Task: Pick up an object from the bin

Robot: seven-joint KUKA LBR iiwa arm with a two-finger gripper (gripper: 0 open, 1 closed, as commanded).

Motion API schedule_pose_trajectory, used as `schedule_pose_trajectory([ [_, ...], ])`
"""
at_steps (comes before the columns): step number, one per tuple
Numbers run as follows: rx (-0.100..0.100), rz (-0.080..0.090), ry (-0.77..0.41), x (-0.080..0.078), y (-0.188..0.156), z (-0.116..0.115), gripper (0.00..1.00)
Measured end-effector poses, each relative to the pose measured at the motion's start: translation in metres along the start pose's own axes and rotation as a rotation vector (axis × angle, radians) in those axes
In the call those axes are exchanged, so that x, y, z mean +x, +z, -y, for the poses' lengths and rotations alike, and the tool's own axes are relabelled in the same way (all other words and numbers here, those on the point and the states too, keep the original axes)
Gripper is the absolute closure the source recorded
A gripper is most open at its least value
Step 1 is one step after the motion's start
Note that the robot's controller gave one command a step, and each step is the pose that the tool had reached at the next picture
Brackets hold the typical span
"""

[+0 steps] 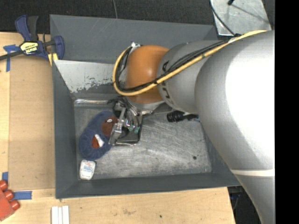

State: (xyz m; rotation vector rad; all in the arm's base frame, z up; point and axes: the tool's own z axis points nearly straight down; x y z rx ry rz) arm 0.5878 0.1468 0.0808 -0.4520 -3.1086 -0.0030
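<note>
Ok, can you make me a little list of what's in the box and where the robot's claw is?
bin: grey metal, scuffed floor
gripper: low in the bin, at the right edge of the blue cloth
blue cloth: round, soft-looking, dark blue with brown and red-white patches, on the left of the floor
white packet: small, front-left corner, apart from the gripper
anything held: cannot tell
</note>
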Motion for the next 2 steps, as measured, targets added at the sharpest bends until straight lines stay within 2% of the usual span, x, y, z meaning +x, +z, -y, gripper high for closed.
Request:
schedule_pose_trajectory([
  [1, 0.000, 0.003, -0.002, -0.001, -0.005, -0.001, 1.00],
  [2, -0.004, 0.011, -0.001, -0.011, -0.173, 0.000, 1.00],
])
